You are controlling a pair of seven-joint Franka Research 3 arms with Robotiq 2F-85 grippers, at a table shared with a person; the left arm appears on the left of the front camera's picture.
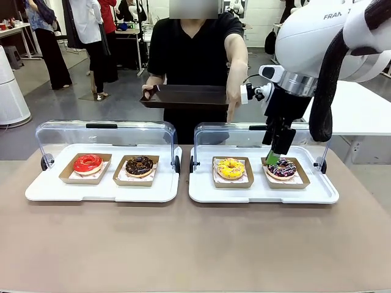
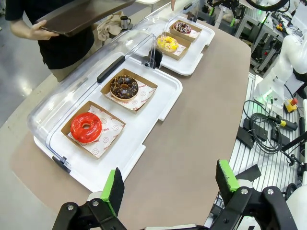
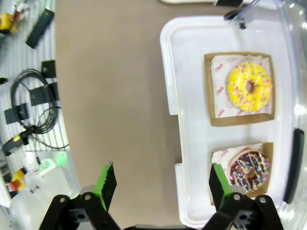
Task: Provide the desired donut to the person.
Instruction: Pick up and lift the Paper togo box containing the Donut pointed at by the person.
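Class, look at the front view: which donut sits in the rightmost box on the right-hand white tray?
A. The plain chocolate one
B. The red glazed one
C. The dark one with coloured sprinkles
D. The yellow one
C: the dark sprinkled donut lies at the far right of the right tray, beside the yellow donut.

red donut (image 1: 88, 163), yellow sprinkled donut (image 1: 230, 168), brown table (image 1: 195, 244)
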